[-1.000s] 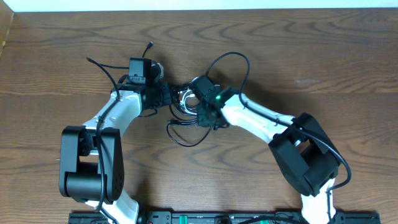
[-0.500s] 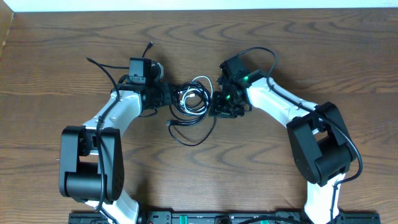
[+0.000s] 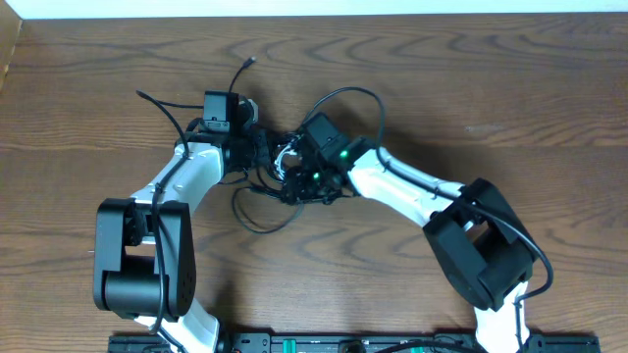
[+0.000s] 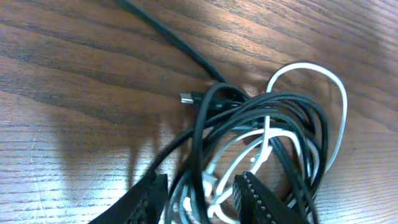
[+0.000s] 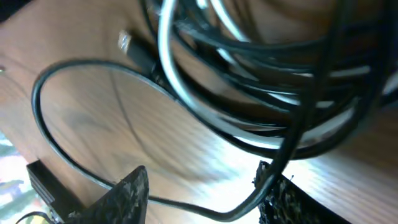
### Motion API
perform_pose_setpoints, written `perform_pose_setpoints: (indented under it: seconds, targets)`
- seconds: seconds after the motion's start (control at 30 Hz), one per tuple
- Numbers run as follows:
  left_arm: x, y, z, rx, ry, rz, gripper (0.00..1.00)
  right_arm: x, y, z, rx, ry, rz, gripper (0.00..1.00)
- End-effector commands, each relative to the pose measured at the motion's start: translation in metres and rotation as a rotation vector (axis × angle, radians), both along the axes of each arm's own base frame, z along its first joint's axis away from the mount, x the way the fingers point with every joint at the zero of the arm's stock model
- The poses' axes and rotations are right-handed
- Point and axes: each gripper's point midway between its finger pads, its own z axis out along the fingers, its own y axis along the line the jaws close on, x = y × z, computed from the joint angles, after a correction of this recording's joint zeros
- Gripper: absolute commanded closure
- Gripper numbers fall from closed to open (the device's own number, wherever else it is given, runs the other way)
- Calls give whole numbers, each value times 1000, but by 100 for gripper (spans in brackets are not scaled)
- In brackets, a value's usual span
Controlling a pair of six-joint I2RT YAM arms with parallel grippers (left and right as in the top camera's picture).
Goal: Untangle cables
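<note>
Your left claw (image 4: 205, 196) stands part open around the cables (image 4: 249, 112) at the middle of the worktop (image 3: 471, 88). Your right claw (image 5: 205, 186) stands spread just beside the tangle, with one black strand crossing between its fingers.

Close together: left pincer (image 4: 202, 180) narrow, right pincer (image 5: 204, 171) wide.

The left tool (image 3: 263, 152) and right tool (image 3: 302, 176) meet over the tangled cables (image 3: 287, 155) on the desk (image 3: 491, 78); a black loop (image 3: 257, 228) trails out.
</note>
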Motion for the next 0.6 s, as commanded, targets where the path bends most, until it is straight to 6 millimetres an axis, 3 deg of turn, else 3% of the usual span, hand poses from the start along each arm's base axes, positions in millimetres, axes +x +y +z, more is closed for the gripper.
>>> perform_pose_setpoints:
  seconds: [0.0,0.17,0.33,0.57]
  targets:
    - [1,1,-3,7,8,11,60,-8,18,8,46,-32,43,43]
    - [1,1,-3,7,8,11,60,-8,30,12,62,-98,73,45]
    - [1,1,-3,8,8,11,59,-2,16,4,-3,-102,38,67]
    - [1,1,-3,8,8,11,59,7,-4,-2,-45,-71,-3,84]
